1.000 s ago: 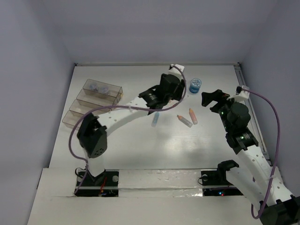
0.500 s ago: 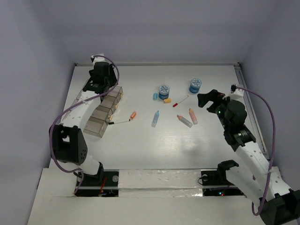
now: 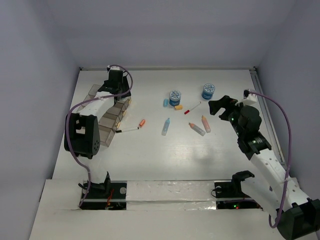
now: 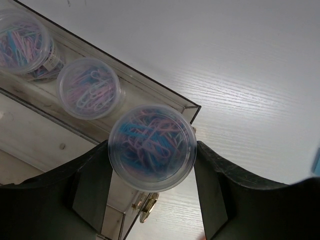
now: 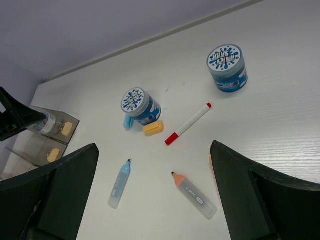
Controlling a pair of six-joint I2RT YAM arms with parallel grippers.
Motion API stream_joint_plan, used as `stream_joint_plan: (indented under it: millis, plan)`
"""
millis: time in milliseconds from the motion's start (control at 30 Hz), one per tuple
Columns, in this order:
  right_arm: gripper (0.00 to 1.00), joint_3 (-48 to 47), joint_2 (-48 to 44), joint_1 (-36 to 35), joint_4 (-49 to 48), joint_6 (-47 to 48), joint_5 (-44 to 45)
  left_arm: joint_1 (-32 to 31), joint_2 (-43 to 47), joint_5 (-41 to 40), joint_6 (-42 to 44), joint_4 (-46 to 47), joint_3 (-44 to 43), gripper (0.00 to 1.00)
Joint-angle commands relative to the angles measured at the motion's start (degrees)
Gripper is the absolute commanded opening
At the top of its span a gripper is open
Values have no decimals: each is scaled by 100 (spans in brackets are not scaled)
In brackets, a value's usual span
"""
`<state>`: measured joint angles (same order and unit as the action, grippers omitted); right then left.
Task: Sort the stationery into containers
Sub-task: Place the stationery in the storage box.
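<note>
- The left hand [image 3: 116, 84] is at 10 o'clock on the surface [image 3: 150, 155], over the far end of the bins [image 3: 102, 124]. It is pinching a clear tub [image 4: 152, 147] of pink and blue paperclips between its fingers [image 4: 92, 186].
- In the left wrist view that tub overlaps the corner of the end bin [image 4: 167, 99]. Whether it touches the wall I cannot tell.
- Two paperclip tubs [image 4: 90, 94] lie side by side inside the end bin.
- The right hand [image 3: 220, 105] is at 2 o'clock, its fingers [image 5: 60, 192] spread wide above the surface.
- A blue-topped tub [image 3: 175, 95] stands upright at 12 o'clock, and a second tub [image 3: 208, 91] stands at 1 o'clock, well apart from it.
- A blue stub [image 3: 166, 102] and a yellow stub [image 3: 178, 107] lie just beside the first tub, at its 7 and 5 o'clock.
- A red-capped pen [image 3: 192, 108] lies slanted between the two tubs, nearer the arms.
- A blue marker [image 3: 165, 126] lies near the centre, with two orange markers [image 3: 196, 128] at its 3 o'clock.
- At the bins' 4 o'clock, a thin pen [image 3: 129, 130] lies end to end with an orange stub [image 3: 142, 122].
</note>
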<state>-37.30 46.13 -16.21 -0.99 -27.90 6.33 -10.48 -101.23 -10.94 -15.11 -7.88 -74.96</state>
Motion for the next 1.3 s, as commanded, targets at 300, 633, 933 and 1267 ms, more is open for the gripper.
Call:
stream_joint_plan:
  millis: [300,633,933,1267]
  plan:
    - [99,-49,-69,-32,-314,39,-123,-7,42,-321,97,436,-353,44]
    - [99,-41,-69,-32,-314,48,-123,-7,-274,-391,70,357,-450,46]
    - [99,-41,-25,-32,-340,48,-149,-7,-354,-374,114,340,-423,62]
    - [100,-41,45,-32,-375,39,-202,-199,50,-426,202,340,-441,83]
